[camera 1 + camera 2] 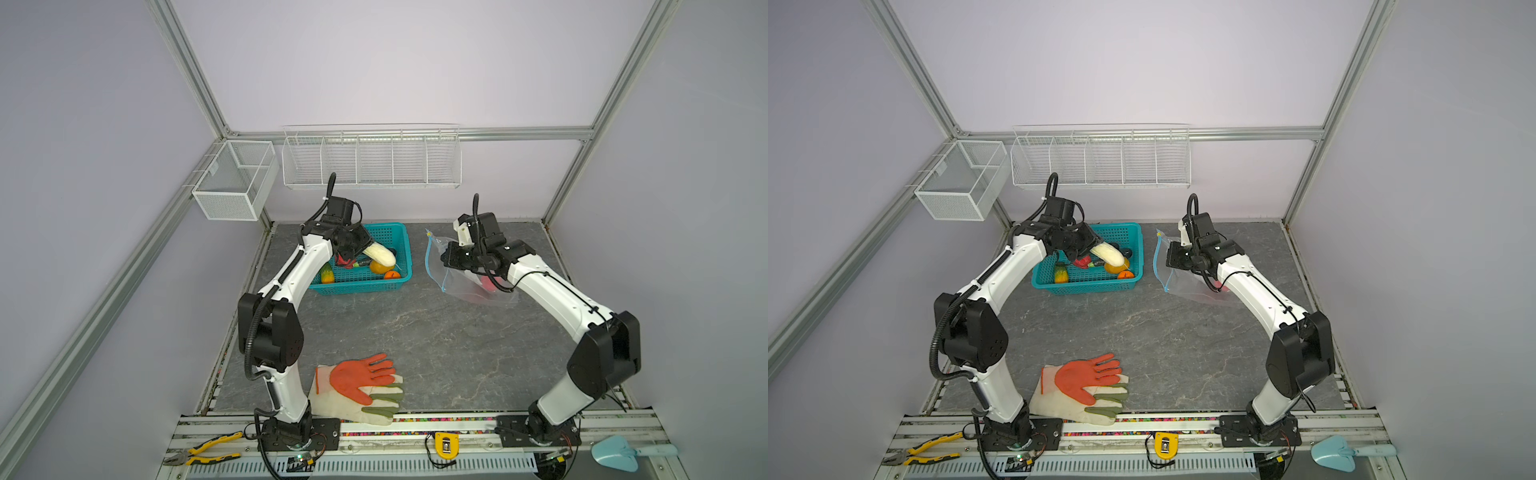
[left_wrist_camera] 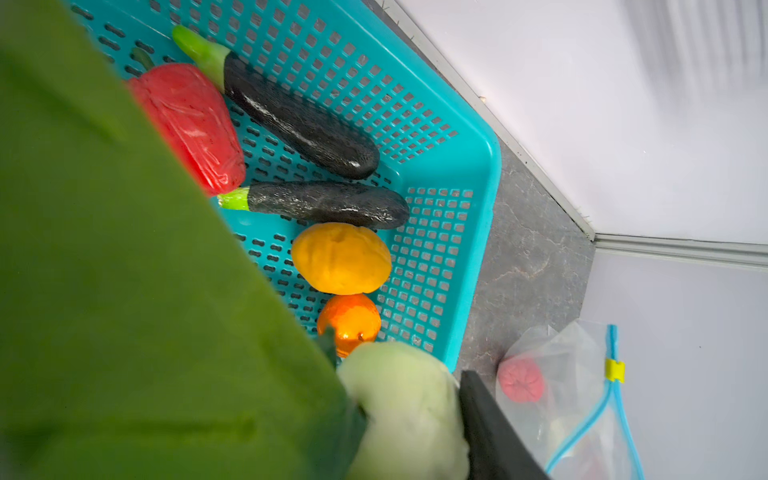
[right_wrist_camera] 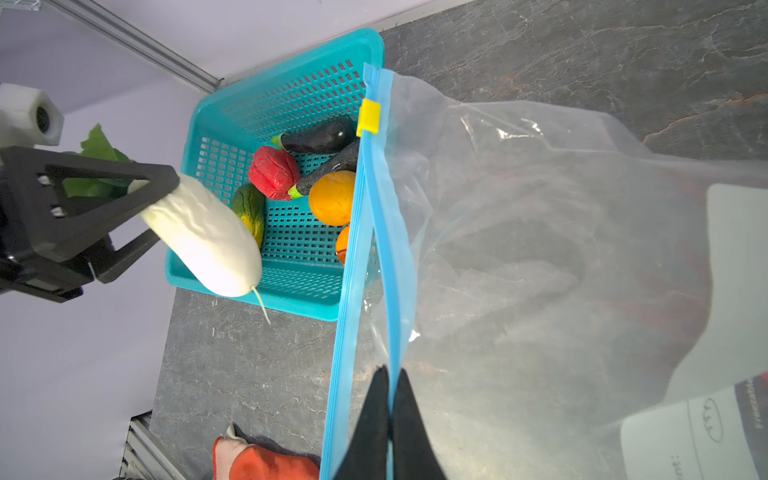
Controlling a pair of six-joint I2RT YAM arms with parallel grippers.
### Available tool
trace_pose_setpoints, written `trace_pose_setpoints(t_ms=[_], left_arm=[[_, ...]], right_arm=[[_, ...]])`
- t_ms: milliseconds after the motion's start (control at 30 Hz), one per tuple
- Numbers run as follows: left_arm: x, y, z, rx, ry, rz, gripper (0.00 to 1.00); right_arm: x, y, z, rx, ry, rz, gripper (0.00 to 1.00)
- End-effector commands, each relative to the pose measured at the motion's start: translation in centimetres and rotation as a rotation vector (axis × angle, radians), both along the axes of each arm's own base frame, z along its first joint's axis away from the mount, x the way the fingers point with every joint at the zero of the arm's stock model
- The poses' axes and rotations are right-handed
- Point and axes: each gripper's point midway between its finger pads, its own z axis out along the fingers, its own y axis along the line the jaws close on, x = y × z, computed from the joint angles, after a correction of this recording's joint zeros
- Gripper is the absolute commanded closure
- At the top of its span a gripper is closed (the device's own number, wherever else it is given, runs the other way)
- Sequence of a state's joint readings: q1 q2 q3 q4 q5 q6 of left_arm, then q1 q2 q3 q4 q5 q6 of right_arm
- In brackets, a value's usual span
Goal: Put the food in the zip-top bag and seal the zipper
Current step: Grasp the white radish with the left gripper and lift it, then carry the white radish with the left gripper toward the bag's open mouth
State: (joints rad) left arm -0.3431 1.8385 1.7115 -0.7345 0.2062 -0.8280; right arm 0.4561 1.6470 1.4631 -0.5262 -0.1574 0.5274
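The left gripper [image 3: 153,212] is clamped on the white radish [image 1: 380,254], held over the basket [image 1: 361,286], root tip aimed past the basket's rim at the bag [image 3: 519,249] lying beside it. The right gripper [image 3: 391,386] pinches one zipper strip [image 3: 386,232], holding the mouth open toward the basket.

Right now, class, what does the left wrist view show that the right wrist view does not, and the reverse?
Only the left wrist view: a round red food plainly inside the zip-top bag. Only the right wrist view: the right hand shut on the zipper, a green-yellow food, an orange glove. Both: teal basket, white radish in the left hand, red pepper, yellow slider.
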Motion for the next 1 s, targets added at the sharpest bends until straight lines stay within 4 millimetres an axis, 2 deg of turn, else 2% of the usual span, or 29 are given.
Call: trace_pose_setpoints(t_ms=[0,500,633,967], left_arm=[[-0.3,-0.8,2.7,-0.007,-0.055,0.005,0.69],[-1.9,-5.7,5.4,-0.01,-0.163,-0.029,0.71],[-2.3,-6.0,5.7,0.001,-0.182,-0.005,0.71],[-4.0,-6.5,8.1,0.063,-0.272,0.04,0.71]], right_arm=[[0.3,0.6,0.2,0.005,0.001,-0.001,0.94],[0.5,1.4,0.0,0.0,0.006,0.012,0.94],[0.5,1.5,0.0,-0.004,0.006,0.011,0.94],[0.7,1.6,-0.1,-0.006,0.006,0.011,0.94]])
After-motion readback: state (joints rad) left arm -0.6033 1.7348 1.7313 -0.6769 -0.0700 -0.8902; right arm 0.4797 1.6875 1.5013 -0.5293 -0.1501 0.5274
